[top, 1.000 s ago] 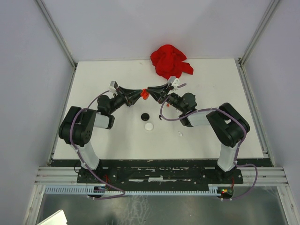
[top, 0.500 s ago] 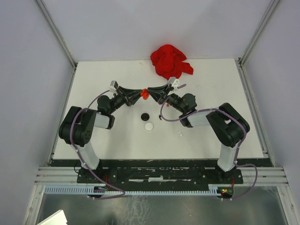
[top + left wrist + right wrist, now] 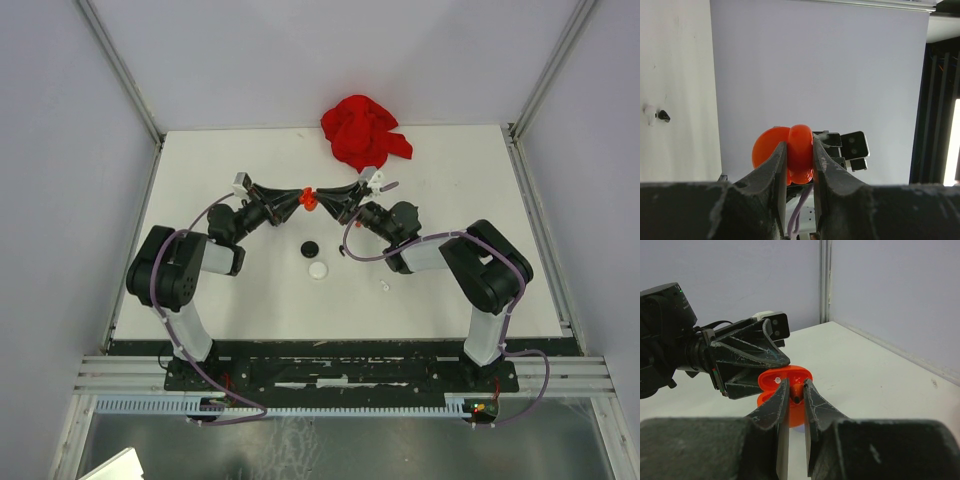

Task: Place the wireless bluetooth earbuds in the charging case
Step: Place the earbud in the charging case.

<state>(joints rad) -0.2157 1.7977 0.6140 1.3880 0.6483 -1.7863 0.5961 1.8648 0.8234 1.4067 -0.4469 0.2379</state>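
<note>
The left tool [image 3: 299, 198] and the right tool [image 3: 796, 386] meet tip to tip above the tabletop [image 3: 460, 290].

Left tool: the fingers are pressed onto the orange charging case [image 3: 800, 150] and pinch its thick half from both sides. The case is held clear of the tabletop. Its round lid stands open to one side of the fingers.

Right tool: the fingers are drawn almost together, with a narrow gap between them. The tips rest at the open face of the case, directly opposite the left tool. The thin lid of the case sits in the gap, and the fingers are pinching it.

Earbuds: a white earbud [image 3: 649, 114] and a black earbud [image 3: 663, 117] lie just beside each other on the tabletop, well apart from both tools.

Other items: a black disc [image 3: 310, 247] and a white disc [image 3: 318, 269] lie near each other on the base side of the tool tips. A red cloth [image 3: 362, 130] lies on the far side of the tips.
</note>
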